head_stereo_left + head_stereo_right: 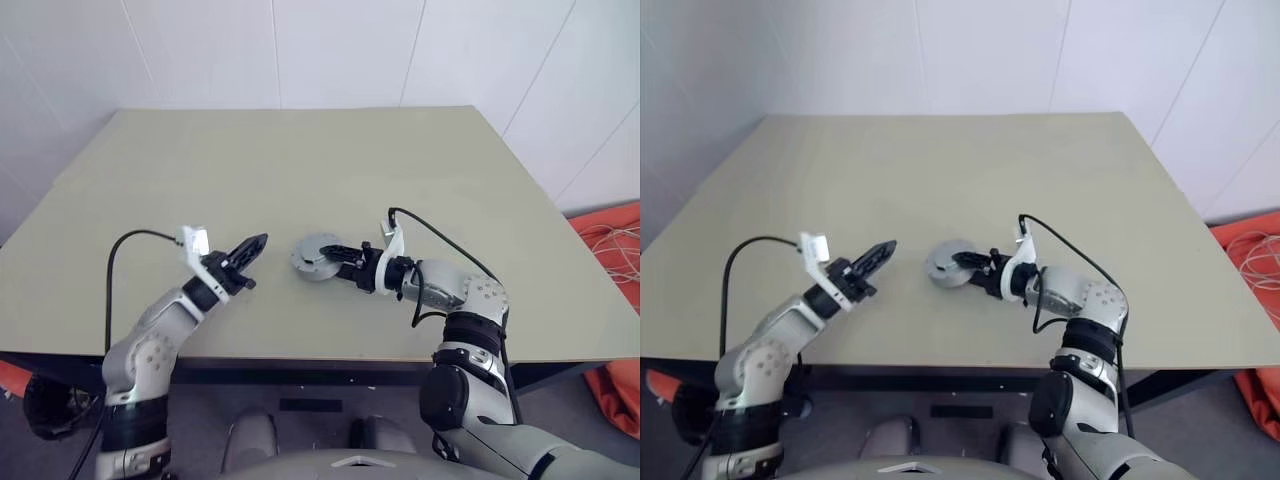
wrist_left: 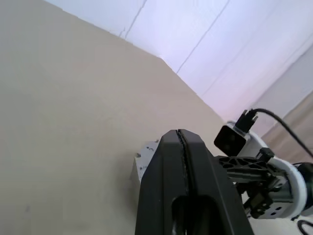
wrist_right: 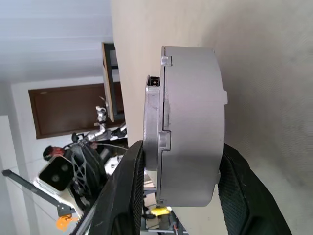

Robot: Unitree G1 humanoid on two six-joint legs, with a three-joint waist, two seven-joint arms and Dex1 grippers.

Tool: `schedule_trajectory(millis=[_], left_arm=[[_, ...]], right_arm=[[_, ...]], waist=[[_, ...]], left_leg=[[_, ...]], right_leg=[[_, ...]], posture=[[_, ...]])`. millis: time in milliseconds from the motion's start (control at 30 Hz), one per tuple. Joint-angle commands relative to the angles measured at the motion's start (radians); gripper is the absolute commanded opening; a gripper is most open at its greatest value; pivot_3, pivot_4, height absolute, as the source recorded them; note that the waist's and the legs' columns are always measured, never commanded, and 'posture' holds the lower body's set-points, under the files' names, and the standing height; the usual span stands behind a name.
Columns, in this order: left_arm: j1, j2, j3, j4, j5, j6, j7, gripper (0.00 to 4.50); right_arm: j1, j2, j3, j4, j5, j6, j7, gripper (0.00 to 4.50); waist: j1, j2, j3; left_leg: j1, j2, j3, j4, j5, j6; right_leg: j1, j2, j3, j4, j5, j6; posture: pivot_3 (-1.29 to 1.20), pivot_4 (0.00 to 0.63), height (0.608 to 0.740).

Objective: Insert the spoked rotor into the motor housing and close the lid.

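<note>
On the pale olive-beige bench (image 1: 300,170), going from the left, the left tool (image 1: 258,243) with its two black fingers pressed together and holding nothing hangs well above the surface, pointing toward the middle. A short bare stretch of bench lies between its tip and the squat round grey metal motor housing (image 1: 313,258), which sits near the middle of the bench toward the near edge. The round silvery-grey lid (image 3: 152,132) lies flat against the housing, so the two read as one closed puck with a thin seam between them; in the right wrist view the lid is the thinner slab and the housing (image 3: 193,122) the thicker one. To the right of the puck, the right tool (image 1: 338,257) reaches in from the right side, its two black fingers (image 3: 124,196) part-open and straddling the puck, one on the lid's face and one on the housing's far face, gripping it. In count: one housing, one lid, two tools. The spoked rotor cannot be seen with the puck closed.
</note>
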Motion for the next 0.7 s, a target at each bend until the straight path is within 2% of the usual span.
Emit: schedule_trajectory(millis=[33,167,433,700], left_arm=[[0.076,-0.022,0.026,-0.088,-0.165,0.074,0.061,0.57],[0.119,-0.053,0.02,-0.091,-0.26,0.103,0.139,1.9],[0.083,-0.089,0.033,-0.027,-0.488,0.133,0.292,4.45],[0.036,-0.14,0.017,0.062,-0.678,0.117,0.46,4.5]], right_arm=[[-0.043,-0.002,0.008,-0.029,0.076,-0.01,0.031,1.98],[-0.07,-0.004,0.025,-0.02,0.101,-0.008,0.036,1.98],[-0.086,0.007,0.073,-0.034,0.188,-0.019,0.0,1.98],[-0.065,0.014,0.149,-0.067,0.328,-0.079,-0.076,1.98]], waist=[[0.0,0.0,0.0],[0.0,0.0,0.0],[0.001,-0.001,0.0],[0.002,-0.001,0.0]], left_leg=[[0.0,0.0,0.0,0.0,0.0,0.0],[0.001,0.001,0.0,0.001,0.001,-0.001],[0.0,0.001,-0.001,0.004,0.001,-0.002],[0.0,0.001,-0.001,0.005,0.001,-0.002]], right_leg=[[0.0,0.0,0.0,0.0,-0.002,0.003],[0.0,0.001,0.0,0.001,-0.004,0.007],[0.001,0.001,0.001,0.001,-0.002,0.01],[0.002,0.002,0.001,0.001,0.0,0.013]], posture=[[0.0,0.0,0.74],[0.0,0.0,0.74],[0.0,0.0,0.74],[0.0,0.0,0.74]])
